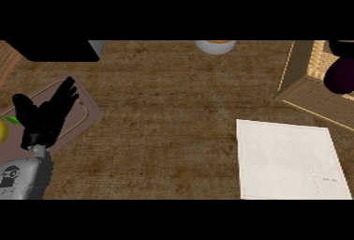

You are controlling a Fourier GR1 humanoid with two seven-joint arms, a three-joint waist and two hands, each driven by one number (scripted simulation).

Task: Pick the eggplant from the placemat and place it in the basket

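Fingers (59, 101) of the left hand (41, 119) spread released; eggplant (340, 75) hangs above the basket (307, 91).

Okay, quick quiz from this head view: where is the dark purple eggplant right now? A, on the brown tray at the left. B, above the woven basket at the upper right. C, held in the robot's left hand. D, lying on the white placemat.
B: the eggplant hangs above the basket at the upper right, while the white placemat carries nothing and the left hand is open.
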